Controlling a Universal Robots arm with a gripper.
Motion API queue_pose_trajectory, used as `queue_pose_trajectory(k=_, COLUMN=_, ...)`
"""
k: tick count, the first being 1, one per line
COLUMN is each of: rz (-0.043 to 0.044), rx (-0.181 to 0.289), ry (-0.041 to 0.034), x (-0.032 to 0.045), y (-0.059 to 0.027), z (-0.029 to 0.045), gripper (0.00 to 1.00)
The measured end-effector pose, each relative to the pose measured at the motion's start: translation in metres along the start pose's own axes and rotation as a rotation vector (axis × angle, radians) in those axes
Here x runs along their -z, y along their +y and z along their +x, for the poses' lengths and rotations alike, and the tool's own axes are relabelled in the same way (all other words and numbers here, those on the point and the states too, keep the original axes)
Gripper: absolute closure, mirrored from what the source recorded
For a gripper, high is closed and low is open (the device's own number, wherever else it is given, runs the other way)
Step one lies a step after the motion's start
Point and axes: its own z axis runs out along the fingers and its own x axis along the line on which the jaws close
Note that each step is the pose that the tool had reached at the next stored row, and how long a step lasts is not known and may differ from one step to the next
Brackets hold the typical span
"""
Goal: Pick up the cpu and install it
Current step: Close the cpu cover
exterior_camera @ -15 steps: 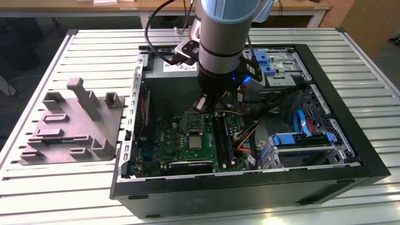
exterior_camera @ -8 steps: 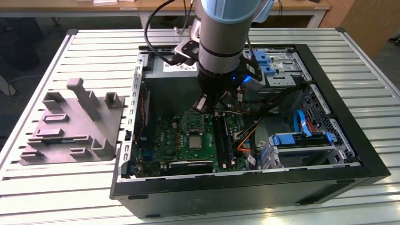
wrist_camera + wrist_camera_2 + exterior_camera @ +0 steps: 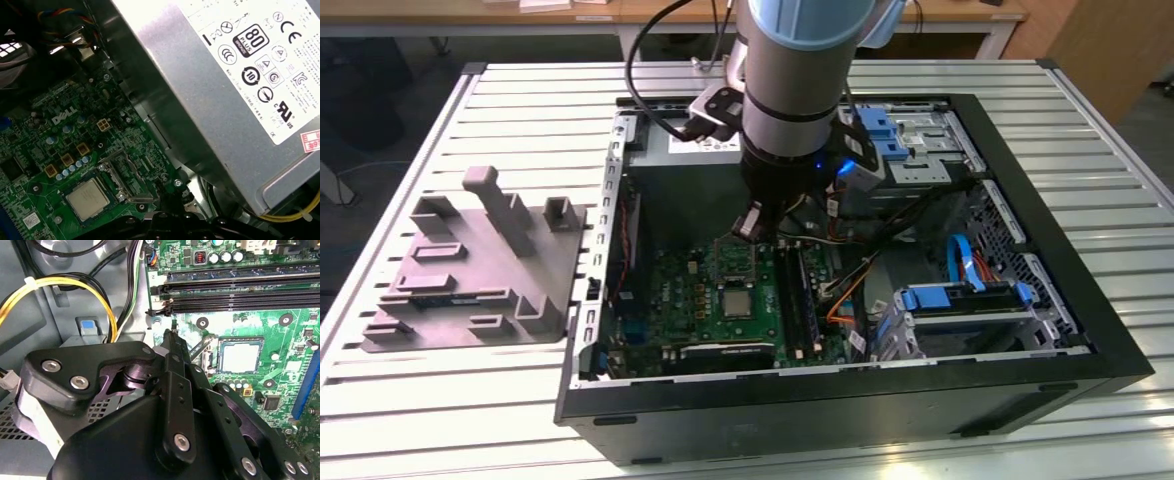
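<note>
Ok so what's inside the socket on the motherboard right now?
The cpu lies flat inside the socket, its pale metal top showing in both wrist views, and the socket's metal frame is swung open beside it. Whatever is beneath the chip is covered. The gripper hangs close by.

above cpu (image 3: 738, 302): open | flanks: power supply (image 3: 215, 95), cables (image 3: 854, 285)
</note>
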Motion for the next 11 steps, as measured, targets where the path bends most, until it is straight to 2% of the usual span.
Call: queue_pose_trajectory(k=11, rz=-0.0013, rx=0.011, ry=0.0010, x=0.0030, y=0.0003, z=-0.0003, gripper=0.89)
